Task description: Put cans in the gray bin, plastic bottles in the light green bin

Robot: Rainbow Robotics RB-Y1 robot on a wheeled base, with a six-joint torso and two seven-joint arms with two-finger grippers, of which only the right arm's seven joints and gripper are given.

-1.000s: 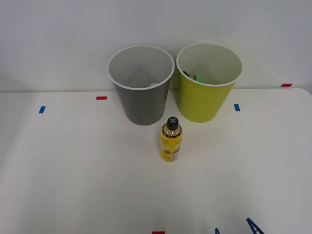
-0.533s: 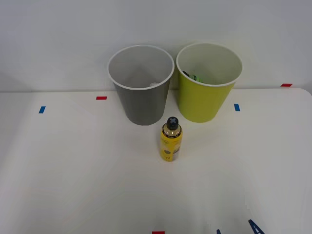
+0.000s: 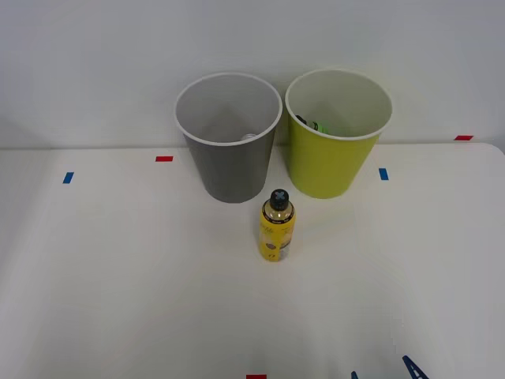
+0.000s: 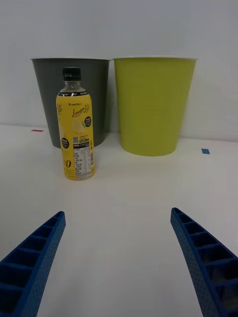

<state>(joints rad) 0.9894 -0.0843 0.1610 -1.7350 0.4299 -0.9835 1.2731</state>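
The yellow-labelled plastic bottle (image 3: 277, 228) with a black cap stands upright on the white table, just in front of the gap between the two bins. Behind it are the gray bin (image 3: 229, 170) and, to its right, the light green bin (image 3: 325, 162). The cans are out of view. My right gripper (image 3: 383, 373) is open at the near table edge, well short of the bottle and to its right, with nothing between its fingers. The wrist view has the bottle (image 4: 75, 131) ahead of the open gripper (image 4: 119, 267), toward one finger (image 4: 32, 262), and both the gray bin (image 4: 96, 99) and the green bin (image 4: 153, 104) beyond.
Something green and black (image 3: 316, 125) lies inside the light green bin. A small pale shape (image 3: 248, 136) shows low inside the gray bin. Red and blue tape marks (image 3: 164, 159) dot the table (image 3: 118, 276). A wall rises right behind the bins.
The fingertips at the front view's bottom edge have slipped very slightly lower. The bottle and bins have not moved.
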